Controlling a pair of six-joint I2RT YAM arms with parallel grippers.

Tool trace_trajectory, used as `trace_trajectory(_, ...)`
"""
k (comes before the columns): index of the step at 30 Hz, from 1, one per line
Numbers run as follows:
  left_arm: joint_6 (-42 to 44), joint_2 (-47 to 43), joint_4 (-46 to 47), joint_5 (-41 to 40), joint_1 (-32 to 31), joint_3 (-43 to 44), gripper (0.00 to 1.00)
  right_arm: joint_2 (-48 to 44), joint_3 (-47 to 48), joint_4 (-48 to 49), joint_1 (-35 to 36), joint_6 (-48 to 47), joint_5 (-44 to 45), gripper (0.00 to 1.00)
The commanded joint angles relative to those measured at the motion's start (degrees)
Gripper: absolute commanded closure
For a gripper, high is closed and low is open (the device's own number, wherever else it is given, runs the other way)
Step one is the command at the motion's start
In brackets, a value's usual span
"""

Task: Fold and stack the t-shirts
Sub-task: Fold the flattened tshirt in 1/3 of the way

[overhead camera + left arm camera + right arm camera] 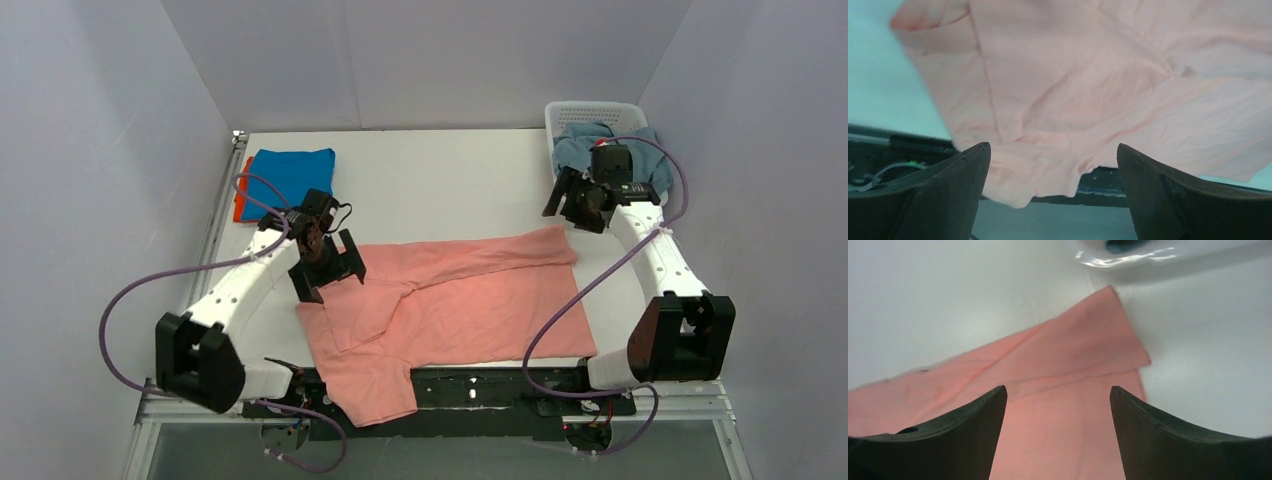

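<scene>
The salmon-pink t-shirt (450, 300) lies spread across the table's near middle, its far long edge folded over toward me and one sleeve hanging over the front edge. It fills the left wrist view (1088, 90) and shows in the right wrist view (1048, 390). My left gripper (330, 272) is open and empty, just above the shirt's left end. My right gripper (572, 205) is open and empty, above the table beside the shirt's far right corner. A folded bright blue t-shirt (290, 175) lies on an orange t-shirt (240, 200) at the far left. The dusty grey-blue t-shirt (600, 145) sits in the basket.
A white perforated basket (592, 112) stands at the far right corner; its rim shows in the right wrist view (1148, 257). White walls close in the table on three sides. A black rail (470, 385) runs along the front edge.
</scene>
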Motion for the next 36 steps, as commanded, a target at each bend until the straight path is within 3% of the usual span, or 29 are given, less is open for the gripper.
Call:
trace_trajectory(1, 1.33, 11.05, 5.85, 6.2, 3.39, 1.32, 0.02, 4.36, -1.27, 8.33, 1.66, -2.99, -16.56, 0.16)
trace_trajectory(6, 2.42, 22.66, 10.84, 5.73, 7.84, 5.23, 0.02, 12.84, 3.87, 7.23, 4.37, -2.86, -13.97, 0.15)
trace_trajectory(9, 3.12, 27.45, 3.8, 2.64, 9.19, 10.38, 0.02, 16.29, 6.27, 4.99, 4.39, -1.1, -9.28, 0.15)
trace_trajectory(15, 3.68, 20.74, 3.92, -1.42, 9.25, 4.61, 0.02, 12.14, 2.16, 1.78, 2.46, 0.77, 0.61, 0.15)
trace_trajectory(20, 4.43, 18.84, 6.82, -4.84, 10.2, 1.32, 0.03, 7.22, -5.97, 4.99, -5.09, 3.06, -3.3, 0.16)
trace_trajectory(28, 8.67, 24.99, 12.36, -2.91, 15.2, 3.2, 0.24, 9.5, -7.11, 5.93, -11.07, 4.25, -7.21, 0.2)
trace_trajectory(32, 10.85, 26.81, 21.47, 4.56, 19.0, 1.52, 0.27, 9.83, -7.92, 8.75, -12.0, 4.8, -8.3, 0.2)
trace_trajectory(36, 12.5, 26.52, 26.33, 10.29, 20.29, 0.63, 0.42, 10.06, -9.37, 11.81, -12.14, 5.56, -8.82, 0.21)
